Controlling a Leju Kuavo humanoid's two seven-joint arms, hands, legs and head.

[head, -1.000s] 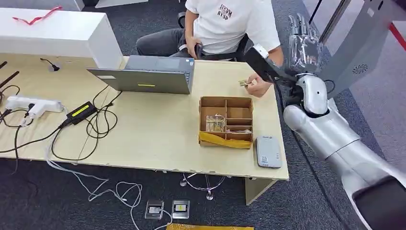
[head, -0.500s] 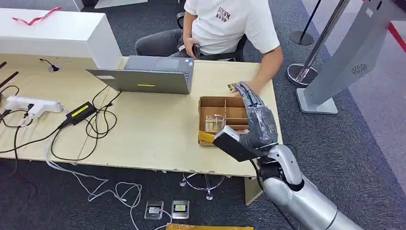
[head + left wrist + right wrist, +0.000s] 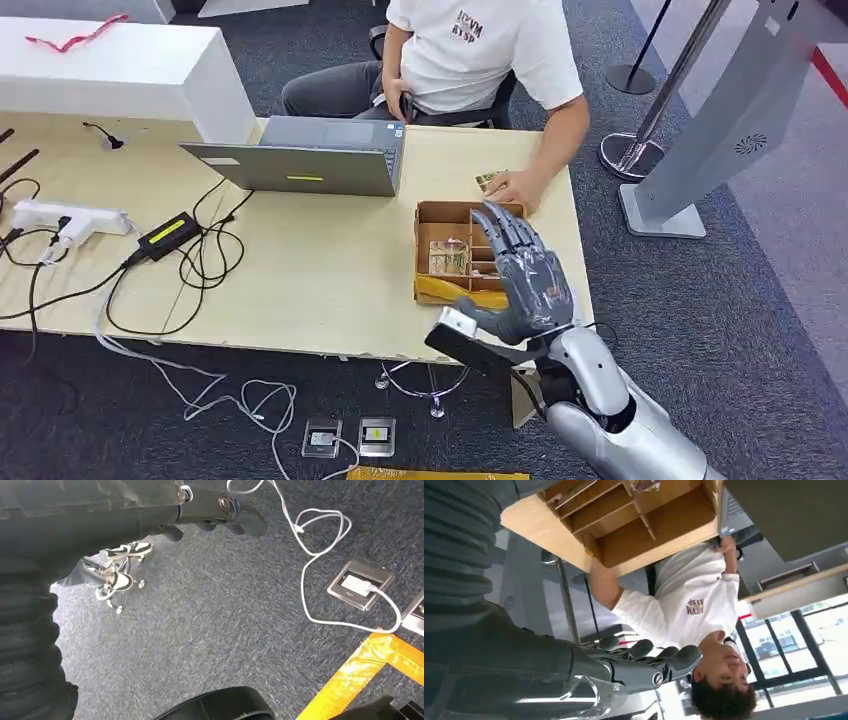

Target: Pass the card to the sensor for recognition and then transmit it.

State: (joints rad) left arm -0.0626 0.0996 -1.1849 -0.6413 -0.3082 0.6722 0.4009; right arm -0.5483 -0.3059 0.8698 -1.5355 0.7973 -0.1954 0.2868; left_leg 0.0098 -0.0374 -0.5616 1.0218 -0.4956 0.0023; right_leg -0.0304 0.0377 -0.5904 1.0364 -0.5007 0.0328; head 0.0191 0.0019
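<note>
A small card [image 3: 487,180] lies on the table at the far edge, and a seated person's hand [image 3: 516,188] rests on it. My right hand [image 3: 520,275] hovers over the near right part of the cardboard compartment box [image 3: 445,215], palm down, fingers spread and holding nothing. It hides the table's front right corner. In the right wrist view that hand [image 3: 639,667] is empty, with the box [image 3: 634,525] beyond it. My left hand [image 3: 215,515] hangs over the carpet with nothing in its fingers.
A laptop [image 3: 310,160] stands open at the back of the table [image 3: 320,270]. A power adapter [image 3: 170,235] with tangled cables lies on the left. A grey kiosk stand [image 3: 720,110] rises at the right. The person [image 3: 480,50] sits behind the table.
My right arm has come down from high at the back right, near the person's hand, to over the box's front. The person has set the card on the table.
</note>
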